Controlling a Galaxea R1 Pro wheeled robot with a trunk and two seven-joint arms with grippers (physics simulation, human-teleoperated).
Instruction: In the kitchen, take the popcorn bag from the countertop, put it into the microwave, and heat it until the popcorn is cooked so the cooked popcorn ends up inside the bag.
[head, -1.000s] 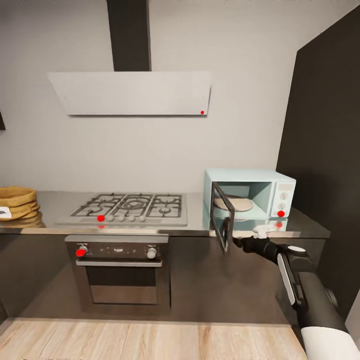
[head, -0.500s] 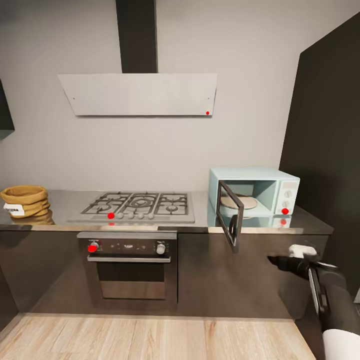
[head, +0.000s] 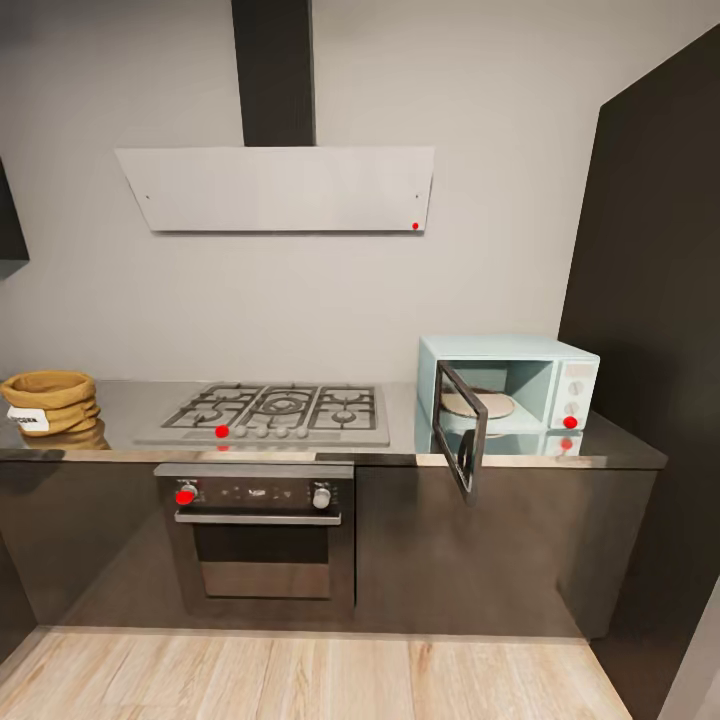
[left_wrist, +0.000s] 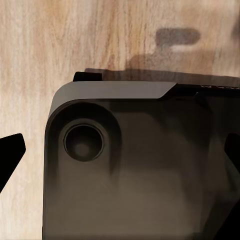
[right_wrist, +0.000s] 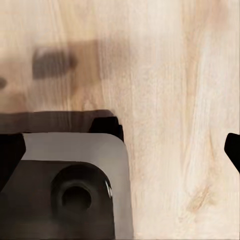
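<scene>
The tan popcorn bag (head: 45, 400) with its white label stands upright at the far left of the steel countertop (head: 130, 405). Its popcorn is hidden from here. At the right end sits the mint-blue microwave (head: 555, 375), its dark glass door (head: 462, 432) swung wide open toward me and its cavity holding just a round turntable (head: 478, 405). In the left wrist view my left gripper (left_wrist: 121, 152) hangs open over my dark base and the wood floor. My right gripper (right_wrist: 120, 150) is likewise open and empty in the right wrist view, pointing at the floor.
A gas hob (head: 275, 410) lies between bag and microwave, with a steel oven (head: 255, 540) below and a range hood (head: 280, 188) above. A tall dark cabinet (head: 650, 300) closes off the right side. Wood-plank floor (head: 300, 675) runs along the cabinets.
The head view shifted left and slightly back early on, bringing the bag fully into sight. My right arm left the microwave door, dropped and went out of the head view.
</scene>
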